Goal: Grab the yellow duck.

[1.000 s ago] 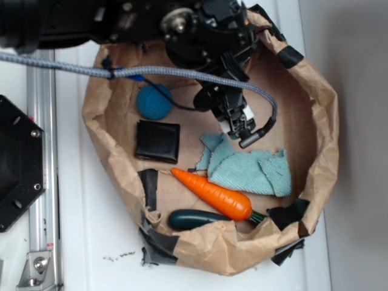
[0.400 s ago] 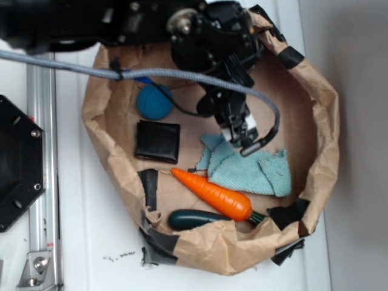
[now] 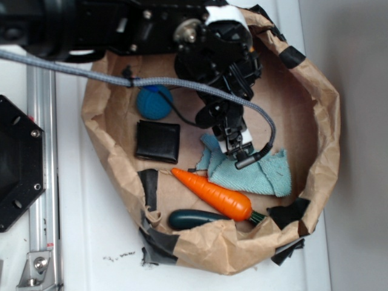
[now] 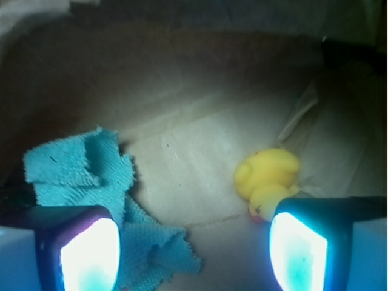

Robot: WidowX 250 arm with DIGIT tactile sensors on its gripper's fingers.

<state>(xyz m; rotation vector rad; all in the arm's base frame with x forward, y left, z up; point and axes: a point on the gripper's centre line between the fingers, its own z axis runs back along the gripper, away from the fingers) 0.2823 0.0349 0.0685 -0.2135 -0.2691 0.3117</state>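
In the exterior view, a teal ball [image 3: 154,102] and a black square pad [image 3: 157,141] lay at the left of the paper bag [image 3: 315,109]. The carrot [image 3: 213,194] sat diagonally near the front, a dark green object [image 3: 194,218] beside it. The gripper [image 3: 236,148] hung over the teal cloth [image 3: 254,173].

In the wrist view, the cloth [image 4: 91,176] lay left, under the left finger [image 4: 88,254]. The gripper [image 4: 194,248] stood open, nothing between its fingers. The duck [image 4: 267,176] lay on the bag floor, just above the right finger [image 4: 300,254].
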